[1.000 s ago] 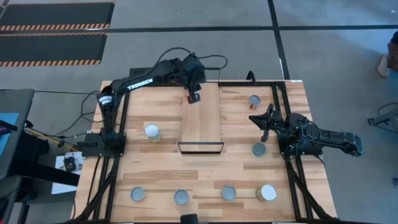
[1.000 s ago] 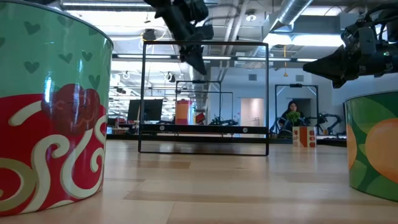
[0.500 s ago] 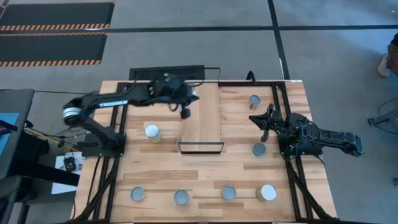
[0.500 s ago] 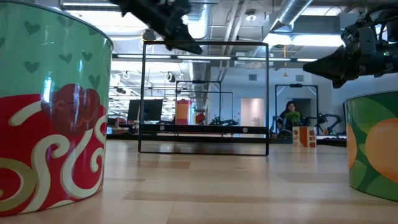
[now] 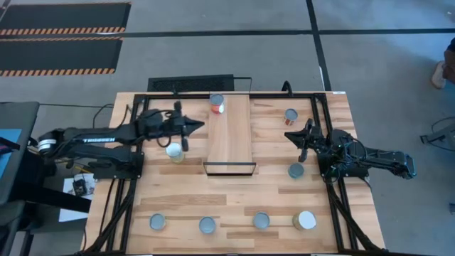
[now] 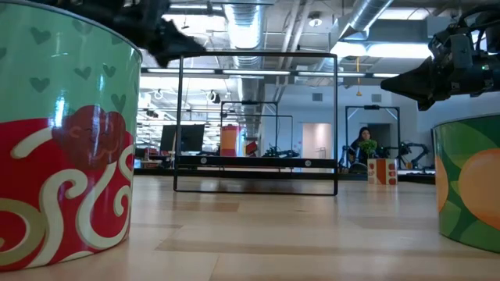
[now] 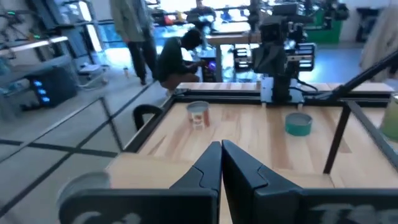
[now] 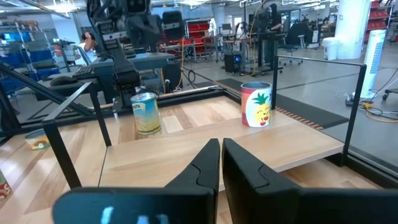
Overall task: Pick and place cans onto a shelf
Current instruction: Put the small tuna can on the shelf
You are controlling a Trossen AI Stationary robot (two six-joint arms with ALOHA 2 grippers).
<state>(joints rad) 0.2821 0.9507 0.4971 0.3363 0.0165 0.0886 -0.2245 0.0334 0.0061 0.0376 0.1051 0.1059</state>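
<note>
High view: a small red-labelled tin can with a silver top (image 5: 216,104) stands at the far end of the narrow light-wood shelf on a thin black frame (image 5: 229,139). The left gripper (image 5: 186,131), fingers pressed together and empty, hangs beside the shelf, just by a white-lidded can (image 5: 173,151). The right gripper (image 5: 292,136), likewise closed and empty, waits between two silver-topped cans (image 5: 291,116) (image 5: 296,171). Four more cans line the near edge.

Low view: a red-and-teal can (image 6: 62,140) and an orange-and-green can (image 6: 469,183) flank the shelf's black frame.

Left wrist view: a teal can (image 7: 298,124) sits beyond the closed fingers (image 7: 208,168).

Right wrist view: the shelved can bears a pineapple label.
</note>
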